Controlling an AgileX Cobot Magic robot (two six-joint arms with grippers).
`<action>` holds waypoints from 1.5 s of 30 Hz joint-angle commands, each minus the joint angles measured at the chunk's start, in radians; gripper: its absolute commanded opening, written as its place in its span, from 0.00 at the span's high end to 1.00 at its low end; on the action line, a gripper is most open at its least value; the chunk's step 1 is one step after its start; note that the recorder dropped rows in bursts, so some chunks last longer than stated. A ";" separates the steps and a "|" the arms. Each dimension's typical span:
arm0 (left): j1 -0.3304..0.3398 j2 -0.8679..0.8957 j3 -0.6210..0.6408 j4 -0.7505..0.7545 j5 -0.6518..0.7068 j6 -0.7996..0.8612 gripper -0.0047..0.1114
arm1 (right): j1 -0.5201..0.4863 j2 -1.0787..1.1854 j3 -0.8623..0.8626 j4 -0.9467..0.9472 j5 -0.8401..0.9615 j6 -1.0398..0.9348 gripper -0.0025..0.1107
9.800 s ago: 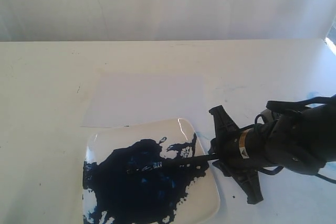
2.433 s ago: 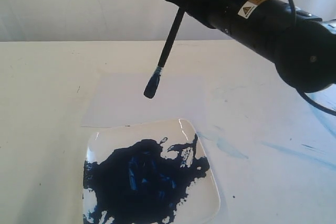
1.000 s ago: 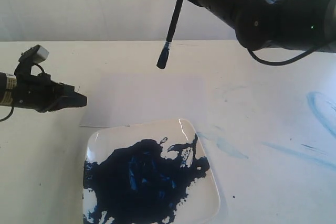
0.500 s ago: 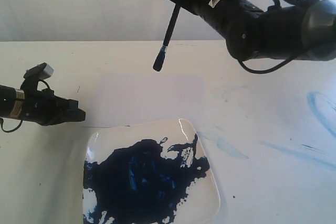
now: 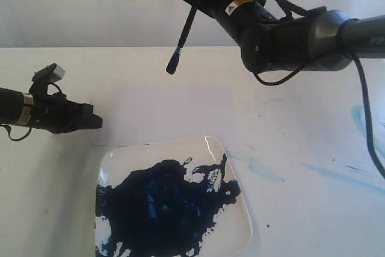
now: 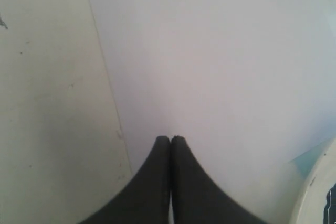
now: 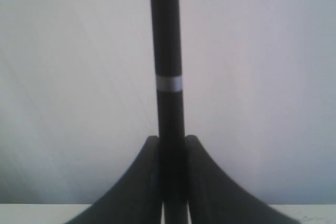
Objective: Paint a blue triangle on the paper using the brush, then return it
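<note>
The brush (image 5: pixel 181 37) hangs high over the table's far side, bristles down and stained blue, its black handle clamped in my right gripper (image 5: pixel 194 1). In the right wrist view the handle (image 7: pixel 166 51) with its silver band runs straight out from between the shut fingers (image 7: pixel 146 177). The pale lavender paper (image 5: pixel 168 114) lies flat behind the plate and shows no blue triangle. My left gripper (image 5: pixel 93 121) is shut and empty, low at the paper's left edge; in the left wrist view its tips (image 6: pixel 170 139) rest over the sheet (image 6: pixel 220 66).
A glossy white square plate (image 5: pixel 237 221) with a big dark-blue paint puddle (image 5: pixel 162 206) sits in front of the paper. Pale blue smears (image 5: pixel 264 171) mark the table on the right. A white wall stands behind.
My right gripper has lifted the brush out of the paint to high above the table. My left arm came into view from the left and now sits at the paper's left edge.
</note>
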 commanded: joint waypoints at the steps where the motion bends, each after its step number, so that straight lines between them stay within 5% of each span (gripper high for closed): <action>1: -0.053 0.002 -0.026 0.024 0.023 -0.017 0.96 | -0.006 0.014 -0.026 -0.011 0.000 0.004 0.98; 45: -0.071 0.108 -0.072 0.024 0.036 -0.043 0.96 | -0.008 0.205 -0.102 0.014 -0.073 -0.004 0.98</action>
